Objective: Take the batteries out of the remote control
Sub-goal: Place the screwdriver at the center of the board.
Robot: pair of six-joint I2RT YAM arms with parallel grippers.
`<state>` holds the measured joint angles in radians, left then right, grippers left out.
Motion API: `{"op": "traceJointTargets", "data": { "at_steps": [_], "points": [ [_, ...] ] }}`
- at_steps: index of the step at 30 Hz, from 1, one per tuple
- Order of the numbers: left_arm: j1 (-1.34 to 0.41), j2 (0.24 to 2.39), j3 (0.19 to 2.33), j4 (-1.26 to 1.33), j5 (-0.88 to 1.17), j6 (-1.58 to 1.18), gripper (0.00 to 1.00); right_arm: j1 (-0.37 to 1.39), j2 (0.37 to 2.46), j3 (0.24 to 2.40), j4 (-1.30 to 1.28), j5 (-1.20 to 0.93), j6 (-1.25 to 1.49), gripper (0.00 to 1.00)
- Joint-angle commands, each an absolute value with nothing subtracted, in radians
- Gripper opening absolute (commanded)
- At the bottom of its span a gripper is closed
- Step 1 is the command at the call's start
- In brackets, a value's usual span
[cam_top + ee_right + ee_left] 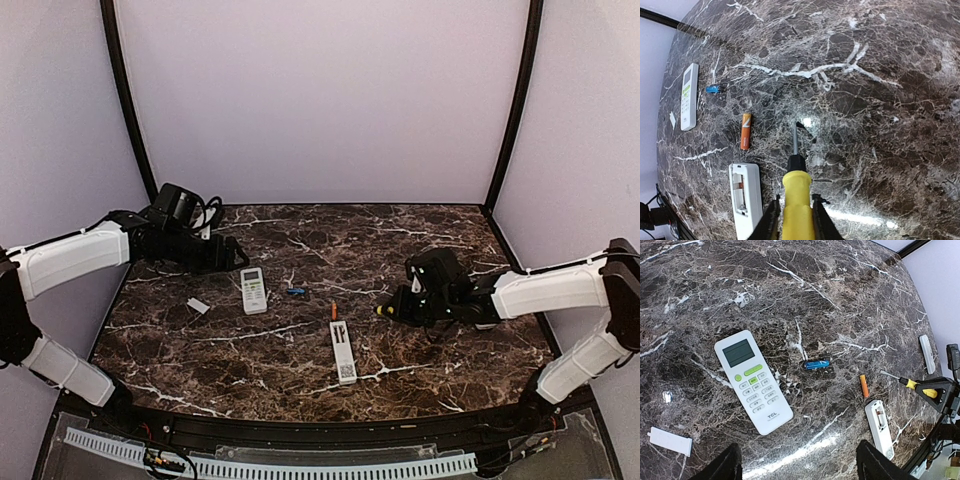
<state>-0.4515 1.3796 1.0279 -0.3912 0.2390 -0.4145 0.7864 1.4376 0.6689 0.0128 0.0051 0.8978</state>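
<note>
- A dark, white-veined marble table [420, 240] sits within pale lilac walls.
- Two batteries lie loose on it. The blue battery [817, 364] is just beside the white remote [753, 380], and the orange battery [745, 131] is near the head of the open remote [745, 200].
- In that remote's bared bay we see something coppery; we cannot tell whether it is a cell.
- A loose cover [670, 441] lies apart, to the left.
- Our worry is that the round cells roll if an arm brushes them, or that the screwdriver [797, 192] slips while prying and shoves the light remote.
- The right gripper [796, 212] is clamped on the screwdriver's yellow handle.
- The left gripper [800, 462] hangs above the white remote, fingers spread wide, gripping nothing.
</note>
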Motion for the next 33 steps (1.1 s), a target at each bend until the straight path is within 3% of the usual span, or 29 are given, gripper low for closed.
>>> {"op": "traceJointTargets", "data": {
  "at_steps": [1, 18, 33],
  "points": [
    [-0.445, 1.363, 0.991, -0.369, 0.222, -0.43, 0.77, 0.787, 1.455, 0.635, 0.028, 0.031, 0.908, 0.27],
    [-0.446, 1.495, 0.964, -0.328, 0.124, -0.498, 0.77, 0.79, 1.437, 0.655, -0.068, 0.103, 0.886, 0.83],
    [-0.475, 1.586, 0.989, -0.317, 0.1, -0.52, 0.78, 0.906, 1.472, 0.772, -0.25, 0.263, 0.734, 0.92]
  ]
}}
